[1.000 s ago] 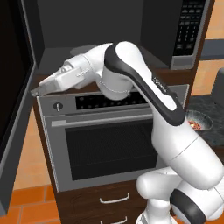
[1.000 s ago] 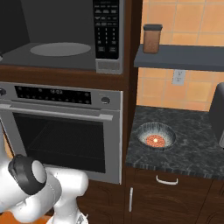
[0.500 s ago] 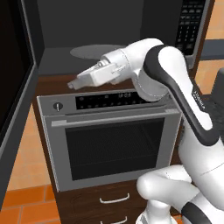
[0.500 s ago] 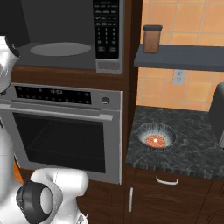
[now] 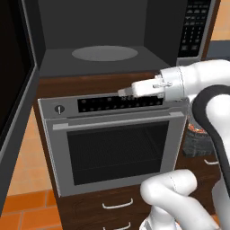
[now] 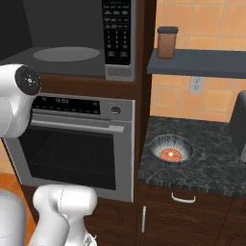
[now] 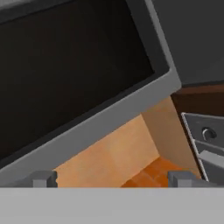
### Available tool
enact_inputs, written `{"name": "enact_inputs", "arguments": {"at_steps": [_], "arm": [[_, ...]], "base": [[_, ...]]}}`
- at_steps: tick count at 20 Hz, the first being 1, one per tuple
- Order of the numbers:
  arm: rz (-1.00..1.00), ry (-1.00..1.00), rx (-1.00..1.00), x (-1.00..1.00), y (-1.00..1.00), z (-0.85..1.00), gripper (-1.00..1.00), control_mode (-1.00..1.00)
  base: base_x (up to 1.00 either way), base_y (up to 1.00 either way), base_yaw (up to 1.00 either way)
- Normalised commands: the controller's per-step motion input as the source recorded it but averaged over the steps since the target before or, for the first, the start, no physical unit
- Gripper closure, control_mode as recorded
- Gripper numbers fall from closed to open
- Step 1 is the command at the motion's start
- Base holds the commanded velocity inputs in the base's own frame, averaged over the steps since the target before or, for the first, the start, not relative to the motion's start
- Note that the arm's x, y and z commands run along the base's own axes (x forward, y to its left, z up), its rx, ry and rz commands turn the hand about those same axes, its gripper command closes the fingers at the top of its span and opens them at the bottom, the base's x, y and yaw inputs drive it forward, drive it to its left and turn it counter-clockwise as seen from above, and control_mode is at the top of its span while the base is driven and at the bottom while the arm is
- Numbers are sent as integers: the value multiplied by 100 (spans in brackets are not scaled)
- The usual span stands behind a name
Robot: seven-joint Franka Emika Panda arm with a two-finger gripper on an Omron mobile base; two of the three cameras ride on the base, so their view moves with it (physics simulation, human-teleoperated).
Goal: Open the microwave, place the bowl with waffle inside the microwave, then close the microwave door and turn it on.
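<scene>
Over on the dark stone table to the right of the oven (image 6: pixel 77 144), the bowl (image 6: pixel 171 150) sits with the waffle (image 6: pixel 171 154) lying in it, well apart from my end effector (image 5: pixel 128 92), which hangs released and empty in front of the oven's control strip, below the cavity of the microwave (image 5: pixel 103 45). The microwave door (image 5: pixel 15 85) stands swung wide to my left, so the opening step looks done and the bowl is what I judge comes next. The trouble I foresee lies mostly in the reach: my arm has to swing from the left across the oven front to the table, and a low or hurried sweep could clip the oven's bar handle or the cabinet post between oven and table. Coming down on the bowl badly could pinch only its rim and tip it, sliding the waffle out. The jar (image 6: pixel 166 42) on the shelf above the table is near my likely path upward. Carrying the bowl back, I could strike the cavity's lower lip or the open door.
</scene>
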Motion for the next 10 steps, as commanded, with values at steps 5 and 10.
{"name": "enact_inputs", "arguments": {"at_steps": [5,10], "arm": [[-47,13,-3,11,-100,-3,-100,-100],[-35,9,0,0,-100,-10,-100,-100]], "base": [[0,0,0],[0,0,0]]}}
